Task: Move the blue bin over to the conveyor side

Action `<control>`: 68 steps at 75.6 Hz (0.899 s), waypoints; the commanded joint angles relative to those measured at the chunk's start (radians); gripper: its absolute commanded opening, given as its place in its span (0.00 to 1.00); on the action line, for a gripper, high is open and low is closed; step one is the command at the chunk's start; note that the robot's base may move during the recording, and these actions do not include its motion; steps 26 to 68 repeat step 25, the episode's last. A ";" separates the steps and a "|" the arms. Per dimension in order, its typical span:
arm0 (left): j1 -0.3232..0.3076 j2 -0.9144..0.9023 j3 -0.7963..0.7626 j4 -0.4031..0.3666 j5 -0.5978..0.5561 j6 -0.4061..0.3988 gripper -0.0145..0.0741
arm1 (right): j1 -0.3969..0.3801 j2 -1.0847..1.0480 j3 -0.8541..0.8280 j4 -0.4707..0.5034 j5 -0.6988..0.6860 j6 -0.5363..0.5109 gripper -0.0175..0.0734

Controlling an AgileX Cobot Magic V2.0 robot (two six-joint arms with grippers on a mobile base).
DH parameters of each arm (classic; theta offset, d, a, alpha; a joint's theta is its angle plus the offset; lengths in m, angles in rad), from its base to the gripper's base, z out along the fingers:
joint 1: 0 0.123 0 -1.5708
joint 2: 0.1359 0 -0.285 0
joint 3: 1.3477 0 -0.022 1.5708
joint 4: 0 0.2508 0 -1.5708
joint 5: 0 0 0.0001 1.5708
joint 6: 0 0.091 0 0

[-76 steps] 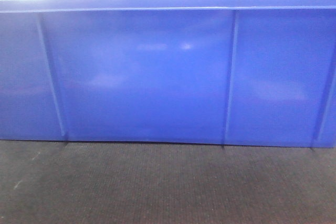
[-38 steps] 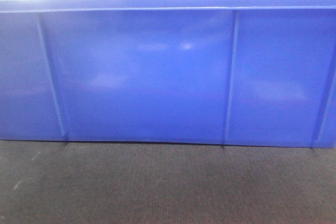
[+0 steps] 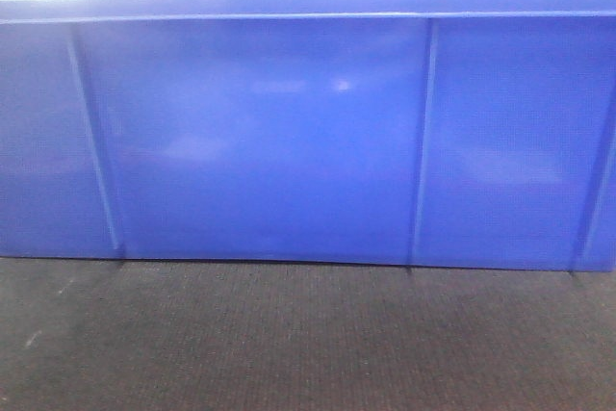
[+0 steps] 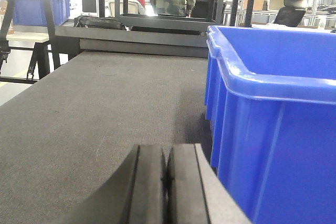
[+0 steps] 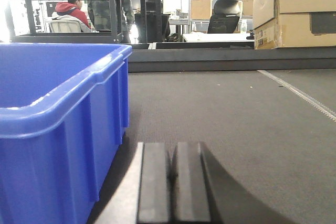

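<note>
The blue bin point(image 3: 308, 132) fills the front view, its ribbed near wall standing on the dark woven conveyor point(image 3: 308, 344). In the left wrist view the bin point(image 4: 273, 114) is at the right, and my left gripper point(image 4: 168, 179) is shut and empty, low over the belt point(image 4: 94, 108) just beside the bin's left end wall. In the right wrist view the bin point(image 5: 52, 119) is at the left, and my right gripper point(image 5: 171, 179) is shut and empty, low over the belt point(image 5: 236, 114) beside the bin's right end wall.
A dark rail and metal frame point(image 4: 157, 30) close off the belt's far end. A second blue bin point(image 4: 39, 9) stands on a table at far left. A cardboard box point(image 5: 294, 11) sits at far right. People stand behind the frame point(image 5: 107, 3).
</note>
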 commanded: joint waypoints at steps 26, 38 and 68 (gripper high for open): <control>0.003 -0.004 -0.002 -0.006 -0.024 -0.002 0.16 | -0.008 -0.004 0.000 0.006 -0.026 -0.009 0.12; 0.003 -0.004 -0.002 -0.006 -0.024 -0.002 0.16 | -0.008 -0.004 0.000 0.006 -0.026 -0.009 0.12; 0.003 -0.004 -0.002 -0.006 -0.024 -0.002 0.16 | -0.008 -0.004 0.000 0.006 -0.026 -0.009 0.12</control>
